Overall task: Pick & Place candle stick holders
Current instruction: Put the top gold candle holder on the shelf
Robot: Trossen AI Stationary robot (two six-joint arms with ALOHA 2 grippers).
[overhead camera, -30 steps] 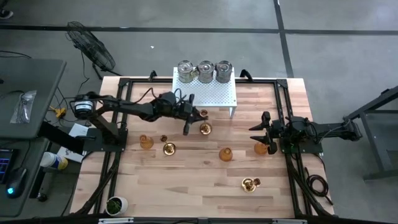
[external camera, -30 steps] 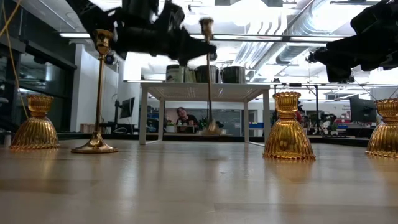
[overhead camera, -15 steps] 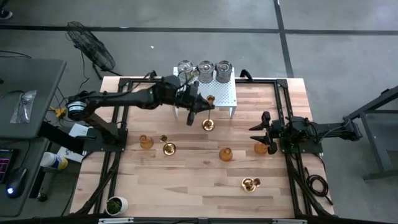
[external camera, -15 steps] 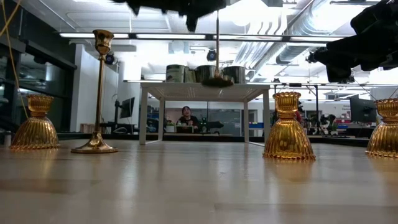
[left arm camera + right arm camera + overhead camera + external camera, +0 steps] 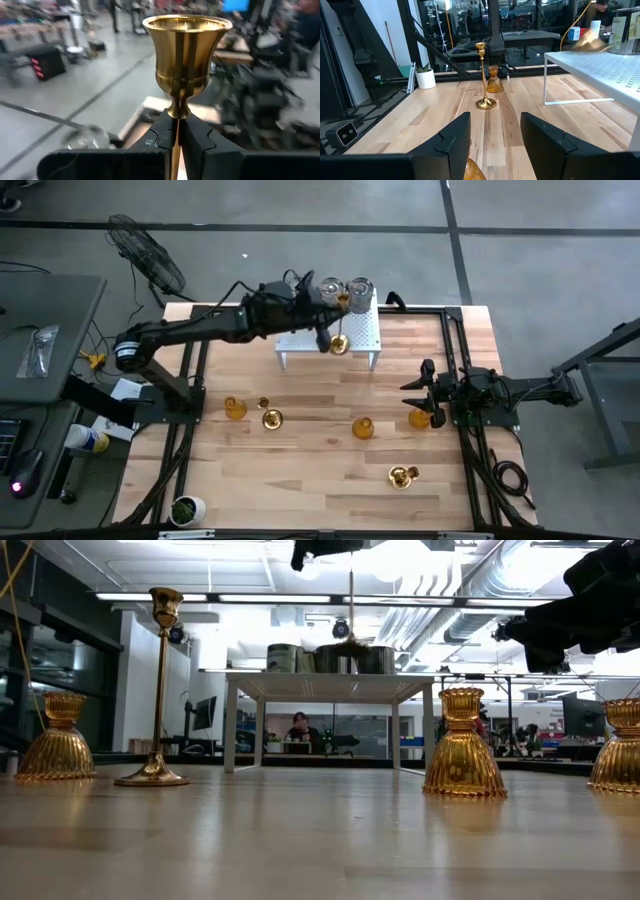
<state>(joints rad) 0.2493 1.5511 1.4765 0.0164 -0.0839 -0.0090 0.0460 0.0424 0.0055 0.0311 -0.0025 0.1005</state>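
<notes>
My left gripper point(image 5: 176, 119) is shut on a tall slim gold candle stick holder point(image 5: 341, 322) and carries it above the white perforated stand point(image 5: 362, 332) at the far edge. Its cup point(image 5: 187, 50) stands above the fingers. Two silver cans point(image 5: 360, 288) show on the stand beside it. On the wood stand amber glass cups point(image 5: 235, 409) point(image 5: 363, 427), a second tall gold holder point(image 5: 160, 690) and another gold one point(image 5: 402, 476). At the table's right edge my right gripper point(image 5: 492, 135) waits open, with an amber cup point(image 5: 420, 418) low between its fingers. My left gripper pinches the gold holder's thin stem point(image 5: 176, 131) just under the cup, between its two fingers point(image 5: 200, 137). The fingers come level from the table's left and lie across the stem. The holder hangs upright, and its round foot point(image 5: 347, 640) is clear above the stand's top.
The black frame rails point(image 5: 452, 340) run along the table's sides. A small white pot with a green plant point(image 5: 186, 507) sits at the near left corner. Bare wood lies along the near side point(image 5: 300, 480). A person point(image 5: 297, 726) sits in the room beyond the stand.
My left gripper has risen and gone toward the far edge, tipping to level, still shut on the tall gold holder. The holder has gone from the table in front of the stand, lifted clear, to above the stand's top beside the silver cans.
</notes>
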